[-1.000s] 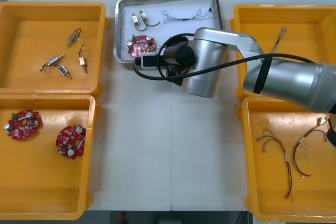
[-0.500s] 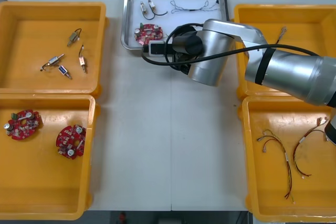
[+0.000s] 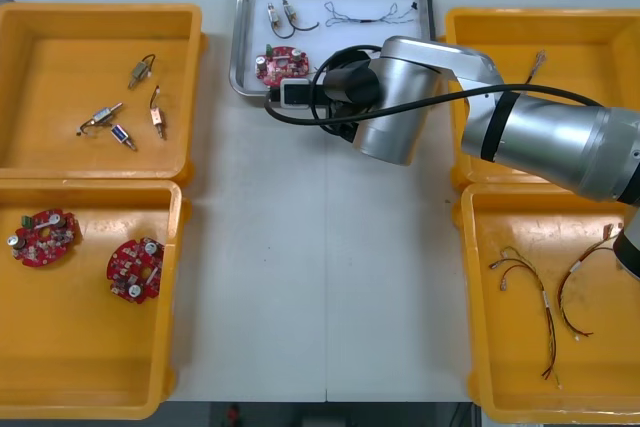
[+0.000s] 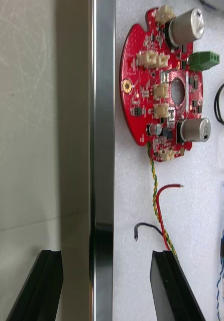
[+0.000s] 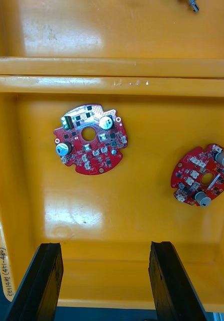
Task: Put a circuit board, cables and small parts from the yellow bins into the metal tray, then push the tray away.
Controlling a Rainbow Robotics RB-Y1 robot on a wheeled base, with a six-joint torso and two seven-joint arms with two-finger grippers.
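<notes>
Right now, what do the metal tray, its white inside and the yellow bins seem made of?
Metal tray: polished metal, likely steel; its rim mirrors. White inside: probably foam sheet; matte, finely grainy. Yellow bins: moulded plastic, glossy; glare patches inside.

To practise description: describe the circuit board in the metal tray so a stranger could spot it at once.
Find the metal tray standing between the far yellow bins. In its near left corner lies a round red circuit board, the one board resting on white, not yellow.

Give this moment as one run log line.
right gripper: open, astride metal tray rim | in tray: circuit board, cables, small metal parts | left gripper: open over yellow bin
</notes>
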